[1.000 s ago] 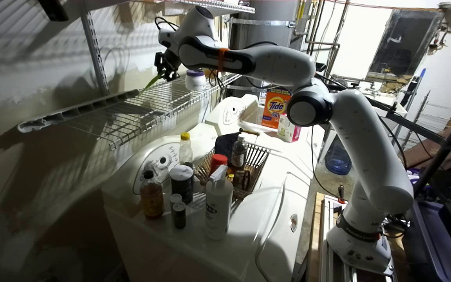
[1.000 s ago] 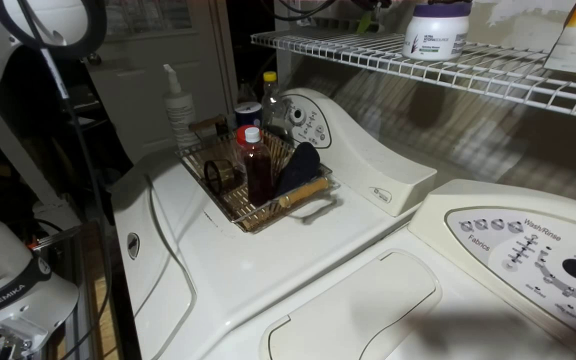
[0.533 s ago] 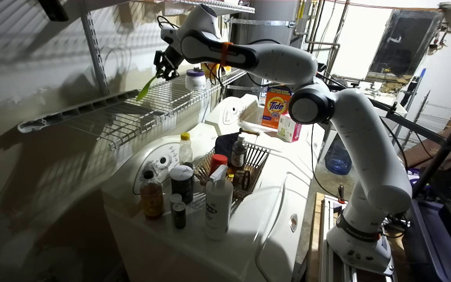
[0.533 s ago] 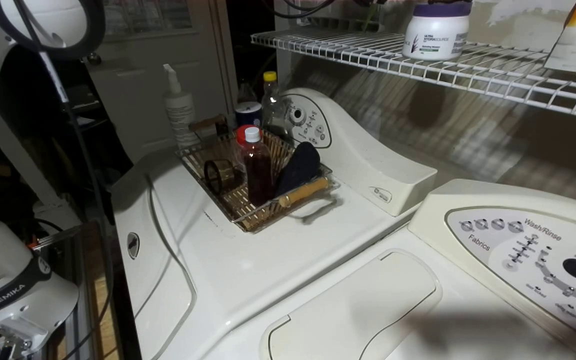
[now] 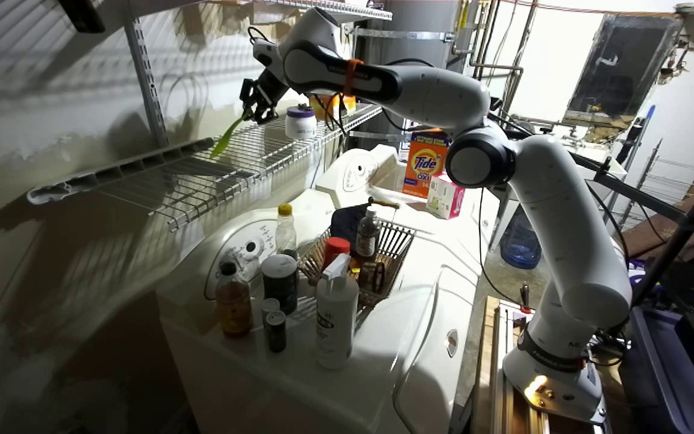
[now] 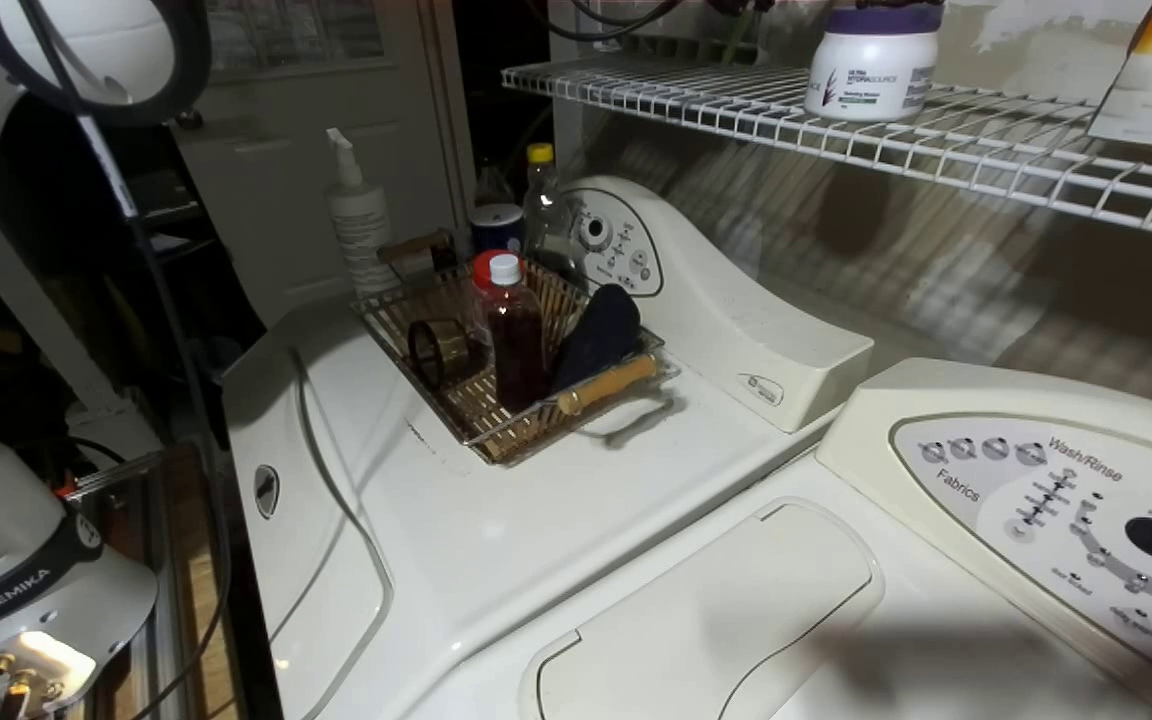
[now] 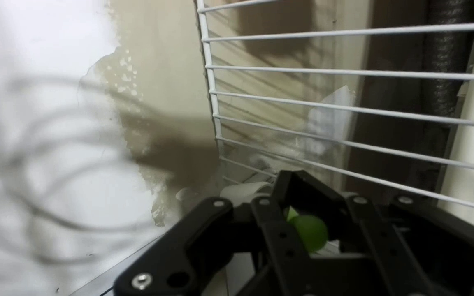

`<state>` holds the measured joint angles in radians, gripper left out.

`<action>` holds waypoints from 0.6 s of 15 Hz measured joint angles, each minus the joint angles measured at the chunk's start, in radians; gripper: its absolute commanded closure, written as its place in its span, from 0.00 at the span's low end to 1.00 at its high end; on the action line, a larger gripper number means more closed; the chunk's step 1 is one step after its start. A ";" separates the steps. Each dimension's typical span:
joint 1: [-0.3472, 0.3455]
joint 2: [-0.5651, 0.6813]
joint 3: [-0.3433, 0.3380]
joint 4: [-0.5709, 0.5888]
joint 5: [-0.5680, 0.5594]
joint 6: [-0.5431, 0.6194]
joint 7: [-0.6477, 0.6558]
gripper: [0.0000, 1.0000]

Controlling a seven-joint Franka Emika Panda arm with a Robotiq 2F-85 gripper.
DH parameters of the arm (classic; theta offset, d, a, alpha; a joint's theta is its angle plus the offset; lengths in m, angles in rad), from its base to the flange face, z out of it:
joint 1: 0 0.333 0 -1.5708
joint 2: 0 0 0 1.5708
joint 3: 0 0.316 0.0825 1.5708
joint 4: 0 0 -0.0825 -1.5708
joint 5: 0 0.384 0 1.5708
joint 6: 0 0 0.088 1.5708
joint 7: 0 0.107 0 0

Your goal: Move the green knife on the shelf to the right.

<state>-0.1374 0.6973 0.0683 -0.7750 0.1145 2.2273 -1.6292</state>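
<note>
We have the green knife (image 5: 223,143) clamped in the gripper (image 5: 254,113) by the wire shelf (image 5: 265,158) (grasp done), and setting it rightward seemingly remains.

Looks matt black on the pincer (image 5: 257,116), with metal screws (image 7: 141,281); smooth green plastic on the knife (image 5: 225,140) in its grip. Shows white-coated wire on the shelf (image 7: 344,71) below the pincer, smooth plastic on the jar (image 5: 300,125) near it, rough patchy paint on the wall (image 7: 159,61) behind. Gleams smooth on the tabletop (image 6: 496,540) well below the pincer; looks like metal and wood on the basket (image 6: 511,436), matt on the dark cloth (image 6: 601,335).
</note>
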 measured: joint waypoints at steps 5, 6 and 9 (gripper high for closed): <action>-0.015 -0.001 -0.003 0.000 0.000 -0.010 0.000 0.97; -0.017 -0.001 -0.003 0.000 -0.001 -0.013 0.000 0.97; -0.020 -0.001 -0.007 0.000 -0.002 -0.036 0.000 0.97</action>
<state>-0.1575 0.6968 0.0608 -0.7751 0.1120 2.1917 -1.6292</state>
